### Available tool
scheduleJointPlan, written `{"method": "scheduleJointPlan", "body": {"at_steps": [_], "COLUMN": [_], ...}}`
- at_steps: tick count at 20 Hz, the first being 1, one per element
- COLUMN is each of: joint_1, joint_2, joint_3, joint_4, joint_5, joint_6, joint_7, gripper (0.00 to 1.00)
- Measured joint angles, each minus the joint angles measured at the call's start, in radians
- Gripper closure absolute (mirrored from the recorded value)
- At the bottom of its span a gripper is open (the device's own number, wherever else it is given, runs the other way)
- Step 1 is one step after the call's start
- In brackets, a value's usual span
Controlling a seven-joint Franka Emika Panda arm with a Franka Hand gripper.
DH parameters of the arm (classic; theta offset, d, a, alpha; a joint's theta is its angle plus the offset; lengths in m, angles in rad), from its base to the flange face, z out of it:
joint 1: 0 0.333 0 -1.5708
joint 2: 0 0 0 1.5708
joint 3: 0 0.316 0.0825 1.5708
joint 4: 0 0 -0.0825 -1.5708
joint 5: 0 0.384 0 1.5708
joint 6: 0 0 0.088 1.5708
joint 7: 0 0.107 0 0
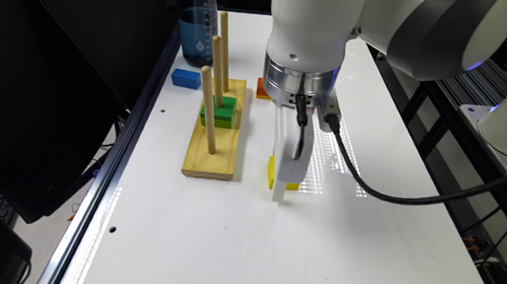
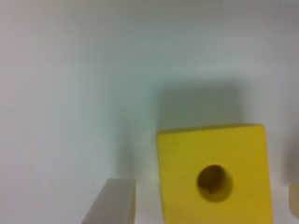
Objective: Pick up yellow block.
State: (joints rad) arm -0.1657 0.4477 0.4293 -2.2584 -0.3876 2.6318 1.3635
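The yellow block (image 1: 271,172) lies flat on the white table (image 1: 227,249), mostly hidden behind my gripper (image 1: 284,183) in the exterior view. The wrist view shows the yellow block (image 2: 215,172) as a bright square with a round hole in its top face. My gripper (image 2: 204,203) is down at table level and open, straddling the block. One finger (image 2: 114,203) stands a small gap away from one side of the block. A sliver of the other finger (image 2: 294,200) shows past the opposite side.
A wooden base (image 1: 211,157) with three upright pegs stands on the exterior view's left, a green block (image 1: 223,111) threaded on its middle peg. Behind it are a blue block (image 1: 186,78), an orange block (image 1: 261,91) and a water bottle (image 1: 196,19). Black screens (image 1: 59,77) border the table.
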Motion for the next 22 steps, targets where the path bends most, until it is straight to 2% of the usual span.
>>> {"method": "scheduleJointPlan", "body": {"at_steps": [2, 7, 22], "joint_1": [-0.002, 0.000, -0.002], "joint_2": [0.019, 0.022, 0.022], "joint_3": [-0.004, -0.003, -0.004], "joint_4": [0.006, 0.013, 0.013], "joint_5": [-0.0141, -0.0182, -0.0162], "joint_6": [0.011, 0.009, 0.010], "joint_7": [0.009, 0.006, 0.009], "gripper": [0.00, 0.00, 0.00]}}
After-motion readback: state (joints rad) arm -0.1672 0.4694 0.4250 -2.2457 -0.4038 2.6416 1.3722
